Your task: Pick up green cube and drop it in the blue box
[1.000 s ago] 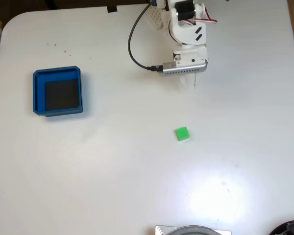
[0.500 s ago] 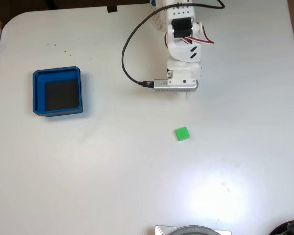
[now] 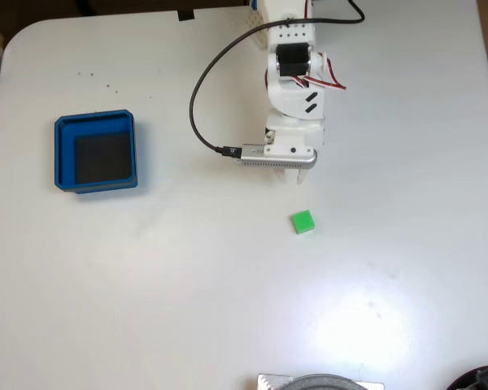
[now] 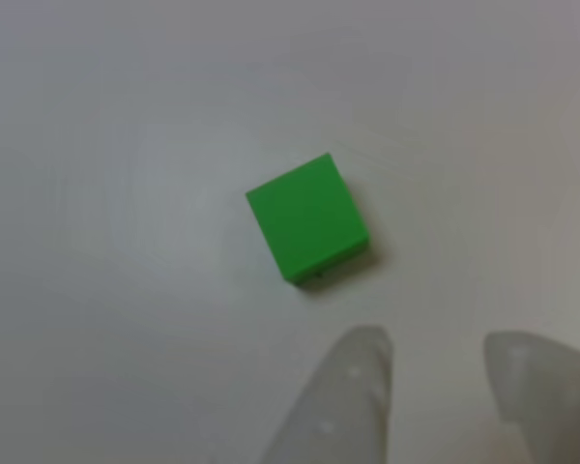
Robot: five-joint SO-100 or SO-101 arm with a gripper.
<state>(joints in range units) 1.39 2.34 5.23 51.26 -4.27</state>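
Close to the camera in the other view, two pale, see-through fingertips (image 4: 353,387) poke up from the bottom edge. They stand a little apart with bare table between them, so the gripper (image 4: 435,372) is released and holds nothing. Just past the tips sits the green cube (image 4: 307,219). It lies up and to the left of the gap between the fingers, near them but not touching. It is turned a bit, so its sides do not line up straight with the fingers.

Looking down in the fixed view, the green cube (image 3: 302,222) rests alone on the white table (image 3: 187,276), near the middle. The arm (image 3: 293,97) reaches down from the top edge, and its front end stops a short way above the cube in the picture. A black cable (image 3: 197,106) loops off its left side.

I think the next move is to go forward and a little to the left in the other view, then close on the cube.

Far off to the left in the fixed view sits the blue box (image 3: 96,152). It has nothing inside and is well apart from the cube.
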